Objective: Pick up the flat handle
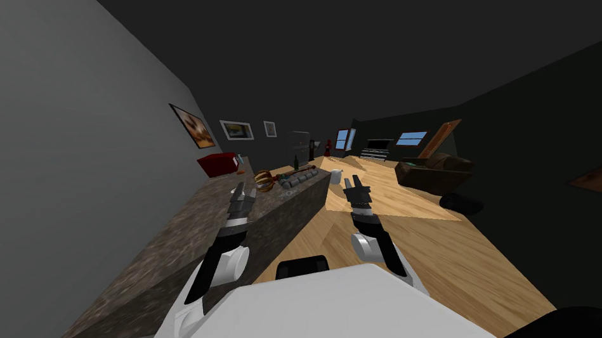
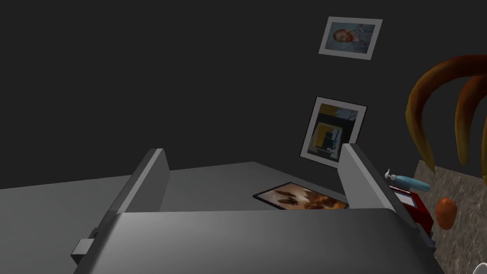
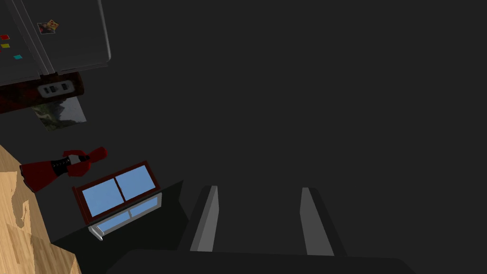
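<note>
The flat handle was somewhere I could not pick out. A cluster of small things sat at the far end of the counter [image 1: 170, 246], and none of them read plainly as it. In that cluster were curved yellow-brown pieces [image 1: 265, 180], grey cylinders [image 1: 297, 178] just beside them, and a dark bottle [image 1: 296, 162] standing upright behind. A red box [image 1: 218, 163] stood nearer the wall, toward the counter's far corner.

My left arm stretched forward from the shoulder, with the forearm low over the mottled stone top and the wrist nearly straight. The left pincer [image 1: 240, 193] hovered above the counter, short of the curved yellow-brown pieces and touching nothing. Its fingers were spread wide with nothing between them. Seen from that hand, the curved pieces arched close by, off to one side of the fingers. The red box and an orange round thing [image 2: 446, 213] sat on the stone beyond.

My right arm reached forward along much the same line, beside the counter rather than over it, above the wooden floor [image 1: 424, 254]. The right pincer [image 1: 356, 185] pointed ahead, fingers parted and holding nothing.
</note>
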